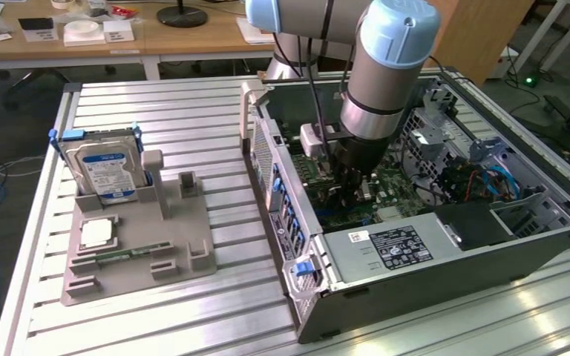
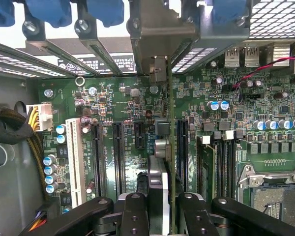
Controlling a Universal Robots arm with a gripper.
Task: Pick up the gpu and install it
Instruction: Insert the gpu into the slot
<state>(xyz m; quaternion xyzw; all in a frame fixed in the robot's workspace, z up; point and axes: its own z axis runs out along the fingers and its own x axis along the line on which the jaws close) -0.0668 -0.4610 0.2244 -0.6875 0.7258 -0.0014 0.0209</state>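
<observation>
My gripper [image 1: 349,184] reaches down into the open computer case [image 1: 562,226], over the green motherboard [image 1: 394,178]. In the wrist view the gripper [image 2: 163,212] is shut on the gpu [image 2: 171,147]. The gpu is a thin dark card seen edge-on, standing upright over the motherboard [image 2: 113,98]. Its pale metal bracket [image 2: 157,71] lies against the case's rear slot openings. The card runs along the black expansion slots [image 2: 119,157]. I cannot tell whether its edge sits in a slot.
A grey fixture [image 1: 191,222] on the slatted table holds the silver hard drive with blue label [image 1: 107,167] and a small green memory stick [image 1: 116,254]. Inside the case are the white slot [image 2: 74,162], the CPU socket [image 2: 270,196] and cable bundles [image 2: 10,125].
</observation>
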